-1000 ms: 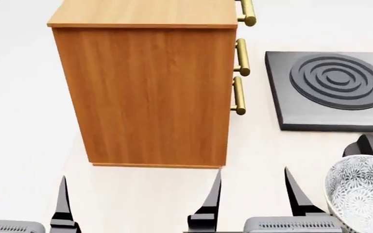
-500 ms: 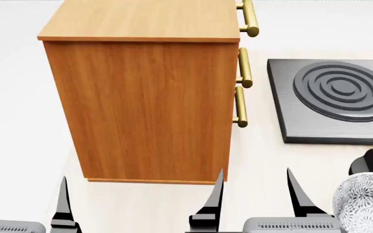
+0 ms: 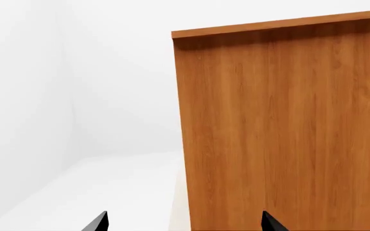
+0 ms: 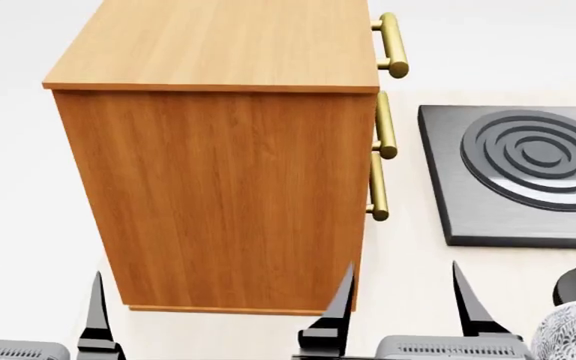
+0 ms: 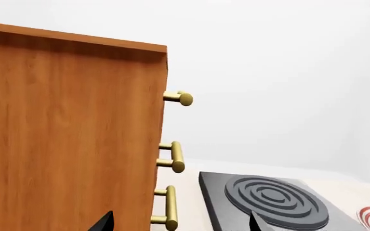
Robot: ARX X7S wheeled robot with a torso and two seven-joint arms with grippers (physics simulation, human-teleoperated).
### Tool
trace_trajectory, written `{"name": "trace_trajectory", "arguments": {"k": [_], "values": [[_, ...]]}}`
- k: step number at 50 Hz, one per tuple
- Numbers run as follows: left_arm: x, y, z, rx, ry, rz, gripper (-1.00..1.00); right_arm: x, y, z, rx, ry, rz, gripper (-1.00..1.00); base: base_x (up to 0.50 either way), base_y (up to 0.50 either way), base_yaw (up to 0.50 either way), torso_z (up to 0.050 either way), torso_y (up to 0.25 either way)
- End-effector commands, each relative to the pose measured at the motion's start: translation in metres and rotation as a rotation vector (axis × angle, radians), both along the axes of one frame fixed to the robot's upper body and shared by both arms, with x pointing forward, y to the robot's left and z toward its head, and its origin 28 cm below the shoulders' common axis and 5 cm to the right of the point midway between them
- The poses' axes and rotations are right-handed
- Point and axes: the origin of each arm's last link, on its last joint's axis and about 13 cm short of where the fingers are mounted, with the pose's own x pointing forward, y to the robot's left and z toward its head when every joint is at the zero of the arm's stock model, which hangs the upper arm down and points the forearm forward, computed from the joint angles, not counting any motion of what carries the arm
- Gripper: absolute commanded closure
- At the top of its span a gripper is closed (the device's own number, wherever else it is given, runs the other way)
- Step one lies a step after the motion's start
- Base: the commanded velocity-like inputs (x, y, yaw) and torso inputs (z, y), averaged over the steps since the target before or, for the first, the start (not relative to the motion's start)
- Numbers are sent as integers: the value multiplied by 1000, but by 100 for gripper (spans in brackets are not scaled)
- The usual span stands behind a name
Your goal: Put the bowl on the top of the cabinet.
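Ceramic by its look, the bowl [image 4: 575, 331] should be rigid, fairly heavy, slick and breakable, so a pinch across its rim seems the safest hold. It sits well to the right of the cabinet [image 4: 218, 187], just beside the right gripper [image 4: 400, 315]. Both that and the left gripper [image 4: 36, 315] stand spread and empty.

Plain white room, even light.
Pale counter [image 4: 408, 277] underfoot, white walls [image 3: 75, 72], dark grey stove plate [image 4: 528, 172] at right.
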Motion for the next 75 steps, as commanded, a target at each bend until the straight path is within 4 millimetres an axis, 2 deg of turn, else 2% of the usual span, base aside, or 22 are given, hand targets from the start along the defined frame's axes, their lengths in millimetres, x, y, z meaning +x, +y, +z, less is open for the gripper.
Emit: {"name": "trace_trajectory", "arguments": {"k": [1,14,15,20,27,35,41,53,75], "values": [[0,0,-1,0,3,-1,-100,2,0,-3,-34,3,-67,-100,0,0,0,0,0],[1,0,-4,0,8,-2,-100,-3,-9,13,-44,98,-111,-100,0,0,0,0,0],[2,0,-4,-1,9,-3,-100,-3,-12,16,-84,102,-126,-100,0,0,0,0,0],[2,0,-4,0,9,-3,-100,-7,-21,30,-72,103,-119,-100,0,0,0,0,0],[5,0,-6,-6,12,-5,-100,-18,-39,51,-182,222,-130,-100,0,0,0,0,0],[6,-1,-5,-7,14,-5,-100,-32,-57,64,-224,288,-151,-100,0,0,0,0,0],[7,0,-8,-4,18,-2,-100,-38,-62,59,-257,385,-153,-100,0,0,0,0,0],[8,0,-10,-5,24,-1,-100,-51,-70,65,-335,415,-193,-100,0,0,0,0,0],[7,-1,-10,-6,24,-3,-100,-55,-76,30,-346,537,-184,-100,0,0,0,0,0]]}}
